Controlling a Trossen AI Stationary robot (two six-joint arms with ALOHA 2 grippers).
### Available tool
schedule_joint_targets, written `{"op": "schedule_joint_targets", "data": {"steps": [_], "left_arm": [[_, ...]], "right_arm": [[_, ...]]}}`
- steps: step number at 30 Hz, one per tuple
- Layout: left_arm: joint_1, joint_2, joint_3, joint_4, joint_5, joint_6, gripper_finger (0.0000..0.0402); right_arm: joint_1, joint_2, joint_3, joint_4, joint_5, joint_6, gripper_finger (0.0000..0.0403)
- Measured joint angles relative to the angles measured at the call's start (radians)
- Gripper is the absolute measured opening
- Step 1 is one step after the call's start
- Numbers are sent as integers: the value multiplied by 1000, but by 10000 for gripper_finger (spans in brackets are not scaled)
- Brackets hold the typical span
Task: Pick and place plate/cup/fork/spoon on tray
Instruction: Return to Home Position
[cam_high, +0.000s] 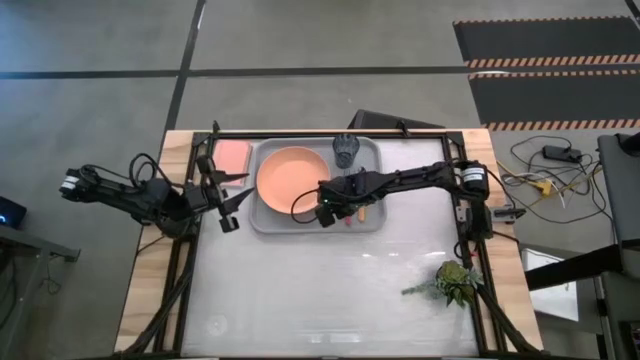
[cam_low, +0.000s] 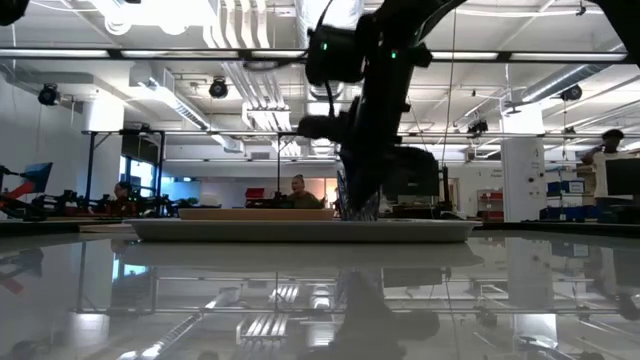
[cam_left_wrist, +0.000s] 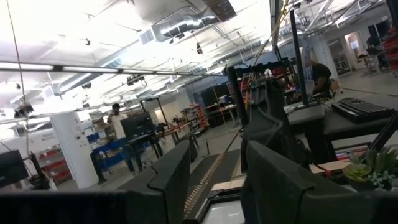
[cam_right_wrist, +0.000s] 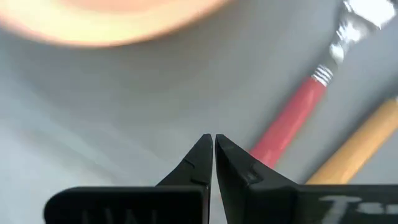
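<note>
The grey tray (cam_high: 375, 226) lies at the table's far middle. The salmon-orange plate (cam_high: 292, 178) sits in its left half, and the dark cup (cam_high: 345, 150) stands at its far edge. The red-handled fork (cam_right_wrist: 292, 118) and the orange-handled spoon (cam_right_wrist: 360, 146) lie side by side on the tray floor. My right gripper (cam_right_wrist: 213, 142) is shut and points down over the tray, just beside the fork's handle and near the plate (cam_right_wrist: 118, 22); it also shows in the high view (cam_high: 338, 210). My left gripper (cam_high: 232, 205) is open and empty off the tray's left side.
A pink flat rectangle (cam_high: 232, 157) lies left of the tray at the far edge. A small green plant (cam_high: 455, 283) sits at the table's right near side. The near half of the table is bare white surface. People show in the room beyond.
</note>
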Motion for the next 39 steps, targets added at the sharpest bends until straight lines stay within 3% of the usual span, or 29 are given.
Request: {"op": "schedule_joint_targets", "data": {"steps": [10,16,19,23,31,39], "left_arm": [[-1,2,-49,-67,11,-286,141],[-2,6,-124,-105,193,-539,141],[-11,20,-183,-77,264,-672,141],[-45,50,-270,28,271,-773,141],[-79,116,-403,250,273,-822,141],[-79,182,-432,265,225,-835,141]], "right_arm": [[138,-124,-29,149,71,-491,9],[203,-212,-153,362,67,-782,9],[205,-275,-247,470,67,-848,9],[201,-376,-404,649,62,-920,9],[177,-566,-704,994,1,-1019,9],[164,-736,-912,1183,-19,-1078,9]]}}
